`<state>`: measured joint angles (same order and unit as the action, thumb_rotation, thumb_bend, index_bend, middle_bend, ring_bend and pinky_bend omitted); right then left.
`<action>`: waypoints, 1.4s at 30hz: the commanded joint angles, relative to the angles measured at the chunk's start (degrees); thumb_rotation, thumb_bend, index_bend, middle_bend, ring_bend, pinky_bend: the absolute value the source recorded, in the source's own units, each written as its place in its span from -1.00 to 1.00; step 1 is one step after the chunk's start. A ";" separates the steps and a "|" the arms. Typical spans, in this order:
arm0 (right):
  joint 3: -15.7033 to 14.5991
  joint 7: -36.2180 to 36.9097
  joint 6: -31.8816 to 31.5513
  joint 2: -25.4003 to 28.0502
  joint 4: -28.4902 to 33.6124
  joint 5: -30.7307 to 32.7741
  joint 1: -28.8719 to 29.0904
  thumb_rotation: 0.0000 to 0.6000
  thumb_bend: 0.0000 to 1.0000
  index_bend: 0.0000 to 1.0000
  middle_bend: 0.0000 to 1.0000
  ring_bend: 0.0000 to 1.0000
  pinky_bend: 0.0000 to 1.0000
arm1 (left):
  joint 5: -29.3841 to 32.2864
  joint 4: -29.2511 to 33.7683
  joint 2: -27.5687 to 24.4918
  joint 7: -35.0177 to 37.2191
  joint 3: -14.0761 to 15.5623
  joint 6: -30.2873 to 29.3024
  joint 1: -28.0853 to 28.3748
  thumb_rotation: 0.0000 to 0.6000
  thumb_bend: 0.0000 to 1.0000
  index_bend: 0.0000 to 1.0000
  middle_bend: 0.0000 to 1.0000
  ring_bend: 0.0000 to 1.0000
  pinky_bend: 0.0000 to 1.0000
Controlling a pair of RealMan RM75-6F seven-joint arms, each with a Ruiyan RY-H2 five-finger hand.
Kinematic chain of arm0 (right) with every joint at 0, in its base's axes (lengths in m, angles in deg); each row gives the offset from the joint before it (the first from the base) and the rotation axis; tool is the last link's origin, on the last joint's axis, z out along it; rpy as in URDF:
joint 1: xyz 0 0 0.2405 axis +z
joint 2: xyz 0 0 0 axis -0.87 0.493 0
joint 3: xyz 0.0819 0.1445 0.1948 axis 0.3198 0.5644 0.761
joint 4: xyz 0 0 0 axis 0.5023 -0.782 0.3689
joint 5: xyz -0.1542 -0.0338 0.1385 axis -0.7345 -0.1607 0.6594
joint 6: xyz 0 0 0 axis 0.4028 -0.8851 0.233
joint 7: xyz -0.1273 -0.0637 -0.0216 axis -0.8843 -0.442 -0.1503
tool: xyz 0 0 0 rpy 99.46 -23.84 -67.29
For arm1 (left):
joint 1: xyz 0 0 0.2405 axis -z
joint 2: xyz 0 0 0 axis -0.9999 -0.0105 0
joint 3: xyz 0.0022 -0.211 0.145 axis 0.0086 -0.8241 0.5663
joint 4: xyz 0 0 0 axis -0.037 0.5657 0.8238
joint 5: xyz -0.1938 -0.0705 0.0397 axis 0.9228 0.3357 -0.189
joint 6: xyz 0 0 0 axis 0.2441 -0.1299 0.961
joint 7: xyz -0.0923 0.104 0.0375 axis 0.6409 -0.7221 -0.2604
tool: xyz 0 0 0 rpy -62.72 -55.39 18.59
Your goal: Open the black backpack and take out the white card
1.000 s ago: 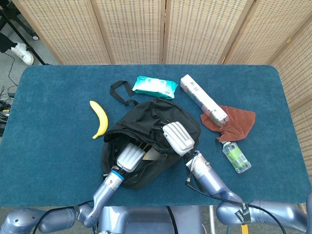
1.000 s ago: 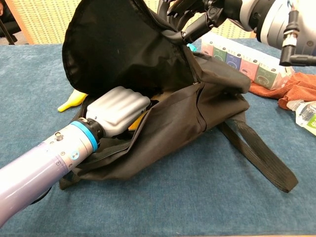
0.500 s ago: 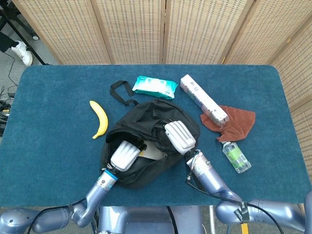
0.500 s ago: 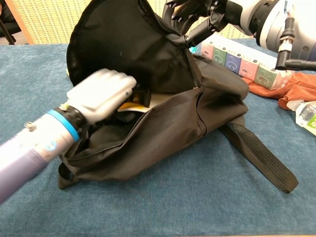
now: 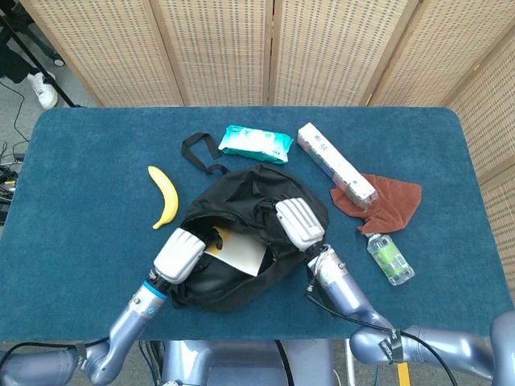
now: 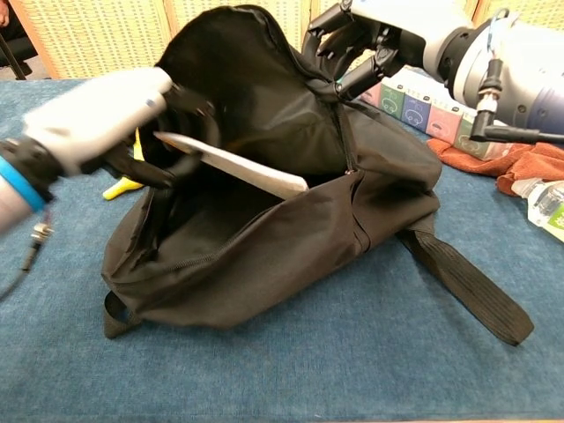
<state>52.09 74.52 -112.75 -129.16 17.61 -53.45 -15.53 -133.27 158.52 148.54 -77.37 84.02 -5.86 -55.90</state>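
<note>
- Progress: we find the black backpack (image 6: 291,238) unzipped and gaping on the blue table (image 5: 88,161); opening is done. The white card (image 6: 233,165) is partway out, its far corner over the mouth.
- Remaining, by our judgement: draw the card fully clear and set it down.
- Left hand (image 6: 92,119): we see it pinching the card's near end at the backpack's left rim.
- Right hand (image 6: 366,35): fingers curled on the upper flap, holding it raised.
- Bystanders: banana (image 5: 165,195), wipes pack (image 5: 256,142), water bottle (image 5: 390,259).
</note>
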 commanded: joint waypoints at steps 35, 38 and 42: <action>0.10 -1.47 0.73 -3.65 -5.45 3.51 -0.52 1.00 0.03 0.30 0.31 -0.16 -0.39 | 30.56 19.28 -35.12 -5.27 -6.59 5.68 -2.81 1.00 0.20 0.61 0.04 -0.09 -0.03; 0.25 -1.80 0.89 -3.64 -5.71 3.63 -0.39 1.00 0.03 0.30 0.31 -0.16 -0.39 | 39.07 17.43 -32.95 -13.87 -5.86 7.95 0.22 1.00 0.20 0.61 0.04 -0.09 -0.03; 0.29 -2.01 1.10 -3.59 -5.83 3.85 -0.37 1.00 0.03 0.30 0.31 -0.16 -0.39 | 45.88 13.03 -27.47 -16.83 -7.14 6.30 2.20 1.00 0.07 0.49 -0.35 -0.37 -0.13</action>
<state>52.39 72.52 -111.65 -132.75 11.78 -49.61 -15.90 -92.54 175.29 117.19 -91.12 77.62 -0.63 -56.34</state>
